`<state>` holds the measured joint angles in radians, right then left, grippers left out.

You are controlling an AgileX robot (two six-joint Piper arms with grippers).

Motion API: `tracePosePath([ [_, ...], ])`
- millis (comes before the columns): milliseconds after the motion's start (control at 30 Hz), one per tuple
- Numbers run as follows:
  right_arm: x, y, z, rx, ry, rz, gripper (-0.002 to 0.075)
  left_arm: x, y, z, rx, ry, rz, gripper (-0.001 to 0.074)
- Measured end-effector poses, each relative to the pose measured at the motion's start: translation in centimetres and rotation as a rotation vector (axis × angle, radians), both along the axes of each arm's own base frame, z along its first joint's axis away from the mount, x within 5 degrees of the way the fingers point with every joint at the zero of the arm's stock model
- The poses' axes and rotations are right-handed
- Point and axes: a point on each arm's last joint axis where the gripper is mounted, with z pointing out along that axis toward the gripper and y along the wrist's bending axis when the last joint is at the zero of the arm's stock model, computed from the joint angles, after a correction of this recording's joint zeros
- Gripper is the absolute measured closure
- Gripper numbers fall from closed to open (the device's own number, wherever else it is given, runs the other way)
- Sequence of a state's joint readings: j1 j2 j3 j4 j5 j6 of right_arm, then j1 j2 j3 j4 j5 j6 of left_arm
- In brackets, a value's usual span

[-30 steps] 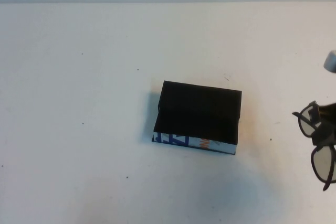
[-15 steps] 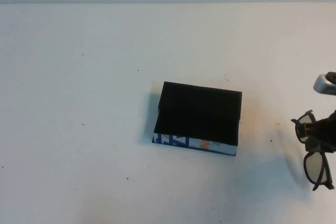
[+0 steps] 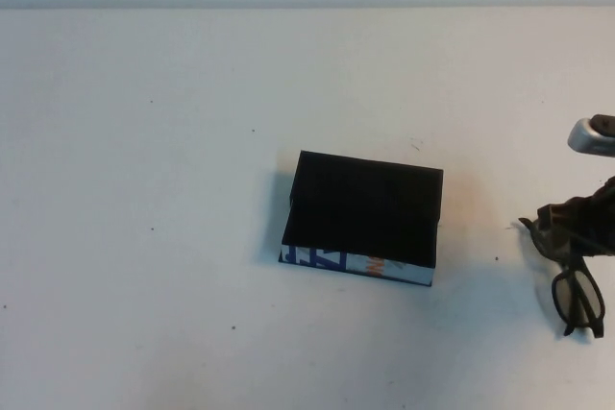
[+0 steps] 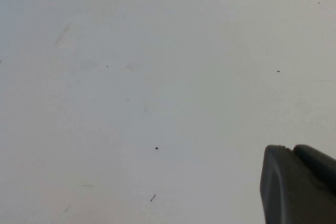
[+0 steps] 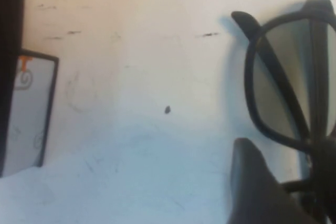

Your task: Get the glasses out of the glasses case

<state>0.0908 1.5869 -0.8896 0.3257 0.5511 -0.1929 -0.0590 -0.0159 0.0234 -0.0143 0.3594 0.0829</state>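
The right gripper (image 3: 575,229) hung at the table's right edge, open above the glasses (image 3: 577,297), which lay on the table below it. The glasses case (image 3: 363,216) lay open, well apart to the left, with bare table (image 3: 144,237) around it. The left gripper (image 4: 299,187) hovered over empty tabletop; its fingers were shut.

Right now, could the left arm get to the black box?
Probably yes. Nothing lies on the table on the left side of the box, so the way looks free. The left pincer sits out of the high view; the right pincer is open above the glasses, which lie on the table off at the right.
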Motion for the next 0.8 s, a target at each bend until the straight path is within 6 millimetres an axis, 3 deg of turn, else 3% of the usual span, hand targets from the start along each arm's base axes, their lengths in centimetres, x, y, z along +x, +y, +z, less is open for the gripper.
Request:
tracePosePath([
  [133, 0.2, 0.3, 1.1, 0.019, 0.032, 0.029, 0.0485, 0.0, 0.0, 0.0, 0.0, 0.0, 0.0, 0.074],
  [233, -0.5, 0.4, 2.7, 0.029, 0.018, 0.046, 0.053, 0.0, 0.0, 0.0, 0.0, 0.0, 0.0, 0.074],
  [400, -3.6, 0.1, 9.3, 0.041, -0.224, 0.052, 0.0688, 0.0, 0.0, 0.0, 0.0, 0.0, 0.0, 0.074],
  [467, -5.9, -0.3, 12.4, 0.037, -0.391, 0.045, 0.0721, 0.0, 0.0, 0.0, 0.0, 0.0, 0.0, 0.074],
  [600, -11.5, -1.2, 15.1, 0.027, -0.661, 0.012, 0.0739, 0.0, 0.0, 0.0, 0.0, 0.0, 0.0, 0.074],
  [800, -18.3, -2.5, 13.3, 0.018, -0.931, -0.062, 0.0741, 0.0, 0.0, 0.0, 0.0, 0.0, 0.0, 0.074],
])
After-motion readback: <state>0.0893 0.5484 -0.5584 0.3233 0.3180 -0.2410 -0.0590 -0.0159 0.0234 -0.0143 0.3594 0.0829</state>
